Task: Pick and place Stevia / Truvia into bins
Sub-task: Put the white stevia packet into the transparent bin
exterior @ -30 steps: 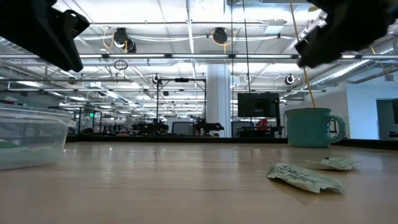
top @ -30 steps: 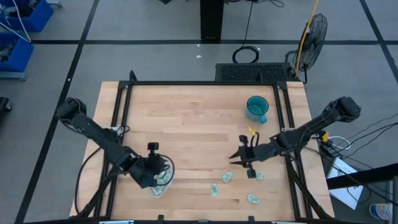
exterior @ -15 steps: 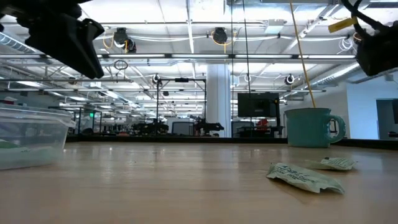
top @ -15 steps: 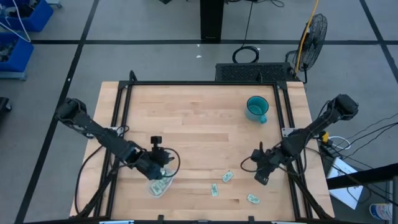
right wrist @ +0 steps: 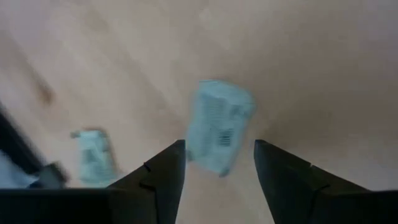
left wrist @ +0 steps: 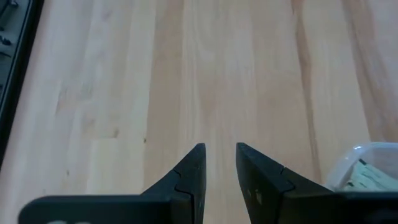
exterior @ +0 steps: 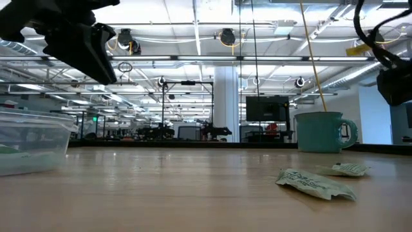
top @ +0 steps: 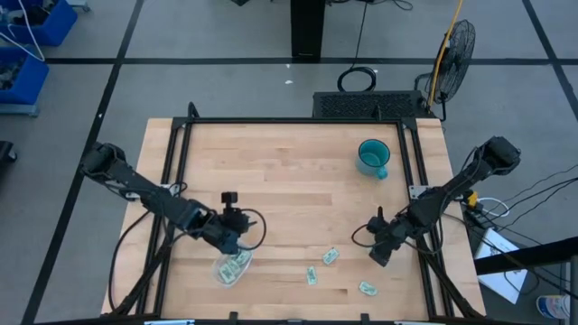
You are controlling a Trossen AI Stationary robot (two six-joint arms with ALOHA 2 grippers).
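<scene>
The see-through bin stands near the table's near edge with several pale green sachets inside; its wall shows in the low view and the left wrist view. My left gripper hovers just beyond the bin, narrowly open and holding nothing. Three sachets lie flat on the wood. My right gripper is open above another sachet, fingers on either side of it, not touching. One more sachet lies beside it.
A teal mug stands toward the far right of the table. Black frame rails run along the table's sides. Bare wood stretches across the middle and far left. Two sachets show in the low view.
My left gripper has moved off the bin, a little toward the far edge and the right. My right gripper has swung from the table's middle toward the right and near edges, turning from pointing left to pointing at the sachets below it.
</scene>
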